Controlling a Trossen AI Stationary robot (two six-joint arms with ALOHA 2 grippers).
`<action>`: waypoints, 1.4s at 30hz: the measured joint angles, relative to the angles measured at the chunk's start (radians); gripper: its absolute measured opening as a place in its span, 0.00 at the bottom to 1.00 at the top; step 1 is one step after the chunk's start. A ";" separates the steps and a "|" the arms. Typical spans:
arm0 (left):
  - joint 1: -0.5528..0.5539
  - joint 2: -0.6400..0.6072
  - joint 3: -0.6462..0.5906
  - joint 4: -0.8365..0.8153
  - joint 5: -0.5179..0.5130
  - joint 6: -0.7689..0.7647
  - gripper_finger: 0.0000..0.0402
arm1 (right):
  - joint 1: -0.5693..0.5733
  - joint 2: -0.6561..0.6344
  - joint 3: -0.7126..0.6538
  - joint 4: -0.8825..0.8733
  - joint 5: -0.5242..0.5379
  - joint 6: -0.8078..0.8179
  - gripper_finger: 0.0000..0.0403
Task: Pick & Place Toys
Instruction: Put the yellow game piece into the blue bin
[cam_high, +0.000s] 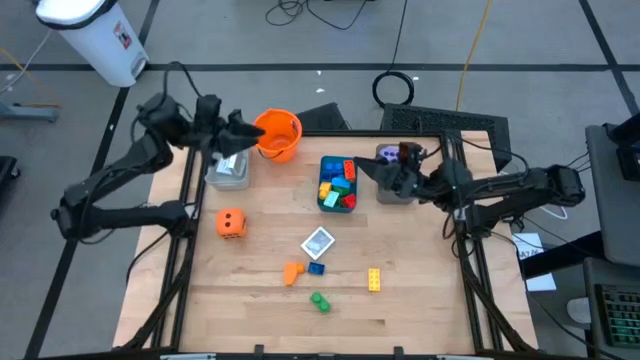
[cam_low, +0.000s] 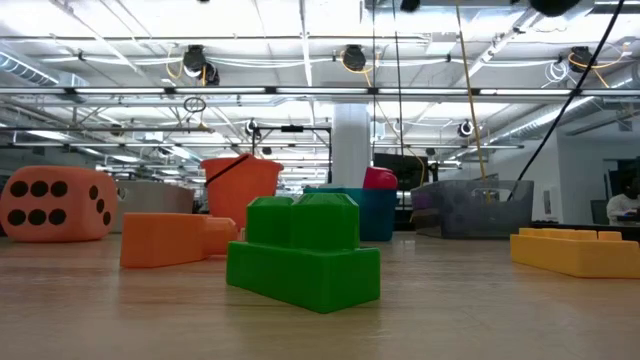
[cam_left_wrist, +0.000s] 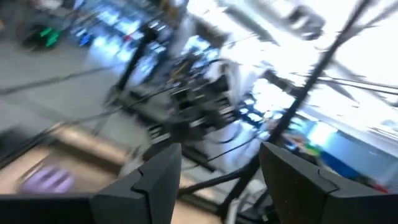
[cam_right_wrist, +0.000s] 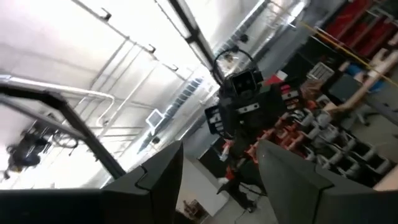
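both claws stand parted and empty, the left claw (cam_high: 243, 130) raised near the orange bucket (cam_high: 279, 134), the right claw (cam_high: 372, 169) by the teal tray (cam_high: 337, 203) of bricks (well back), while the orange die (cam_high: 231, 223), white card (cam_high: 318, 241), green brick (cam_high: 320, 300) and yellow brick (cam_high: 373, 279) lie on the desk (cam_high: 420, 290).

no readable text anywhere (the orange die (cam_low: 55, 203) bears only black pips)

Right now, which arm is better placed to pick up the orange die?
Probably the left. Its pincer hovers near the orange bucket, on the orange die's side of the table; the right pincer is beyond the teal tray.
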 joint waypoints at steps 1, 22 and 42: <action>-0.035 0.000 0.000 0.035 -0.021 0.000 0.56 | 0.016 0.000 0.017 -0.007 0.001 -0.024 0.49; -0.622 0.064 -0.001 0.134 -0.485 0.045 0.56 | 0.471 0.063 0.534 -1.148 0.060 -0.201 0.49; -1.067 0.421 -0.001 0.464 -0.994 -0.025 0.56 | 0.653 0.414 0.533 -1.727 0.159 0.225 0.49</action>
